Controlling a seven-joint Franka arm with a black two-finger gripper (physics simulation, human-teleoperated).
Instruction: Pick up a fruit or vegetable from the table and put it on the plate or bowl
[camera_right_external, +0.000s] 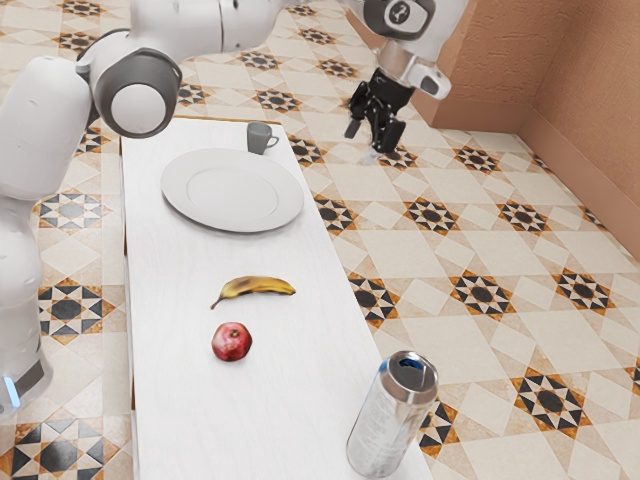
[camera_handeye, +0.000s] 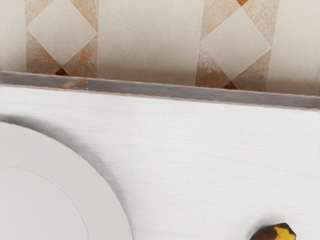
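A white table (camera_right_external: 180, 420) carried a broad, empty white plate (camera_right_external: 232, 190). A spotted yellow banana (camera_right_external: 255, 288) lay flat near the table's middle with a small red apple (camera_right_external: 231, 341) just beside it, both apart from the plate. The black gripper (camera_right_external: 370, 132) hung high in the air to the exterior view's right of the plate, its fingers spread and holding nothing. The banana looked light, soft and easily bruised, best pinched gently across its thick middle, while the apple seemed firmer but round and smooth, likely to slip unless gripped across its widest part.
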